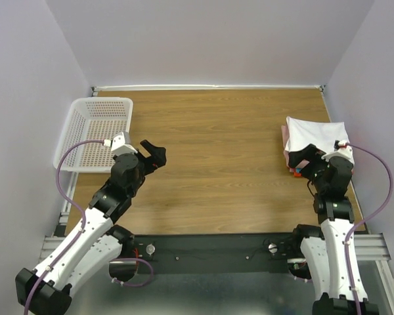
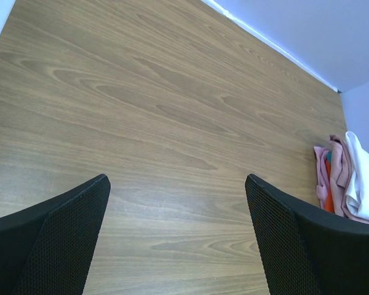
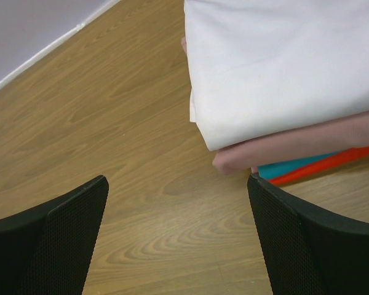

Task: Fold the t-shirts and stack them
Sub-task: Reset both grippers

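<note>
A stack of folded t-shirts sits at the table's right side. The white shirt (image 1: 315,136) lies on top; in the right wrist view the white shirt (image 3: 283,61) rests on a dusty pink one (image 3: 307,144), with thin blue (image 3: 298,166) and red-orange (image 3: 332,165) shirts beneath. The stack also shows in the left wrist view (image 2: 344,178) at the far right. My right gripper (image 3: 178,184) is open and empty just in front of the stack's near corner. My left gripper (image 2: 177,181) is open and empty over bare wood at the left (image 1: 154,154).
A white perforated plastic basket (image 1: 95,131) stands at the back left, beside my left arm. The wooden table (image 1: 217,144) ends at the white back wall and side walls. The black mounting rail (image 1: 210,252) runs along the near edge.
</note>
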Controlling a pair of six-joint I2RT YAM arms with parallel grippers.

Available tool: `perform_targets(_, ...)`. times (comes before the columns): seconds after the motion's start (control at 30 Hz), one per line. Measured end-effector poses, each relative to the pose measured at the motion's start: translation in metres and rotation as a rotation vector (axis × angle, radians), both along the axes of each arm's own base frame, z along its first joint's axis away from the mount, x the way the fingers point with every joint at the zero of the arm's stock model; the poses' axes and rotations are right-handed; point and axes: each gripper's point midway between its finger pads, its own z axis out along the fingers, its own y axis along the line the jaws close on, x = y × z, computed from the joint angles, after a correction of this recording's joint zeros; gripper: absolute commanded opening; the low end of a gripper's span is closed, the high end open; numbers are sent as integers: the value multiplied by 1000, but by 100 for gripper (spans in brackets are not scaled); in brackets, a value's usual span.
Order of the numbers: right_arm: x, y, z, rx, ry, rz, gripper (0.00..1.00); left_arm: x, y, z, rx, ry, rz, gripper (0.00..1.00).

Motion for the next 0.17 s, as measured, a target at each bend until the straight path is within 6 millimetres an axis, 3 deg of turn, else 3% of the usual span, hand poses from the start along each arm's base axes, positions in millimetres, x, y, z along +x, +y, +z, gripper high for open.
perform_targets(0.17,-2,1,3,3,-19,1,100,-1,1,-4,-4,13,7,98)
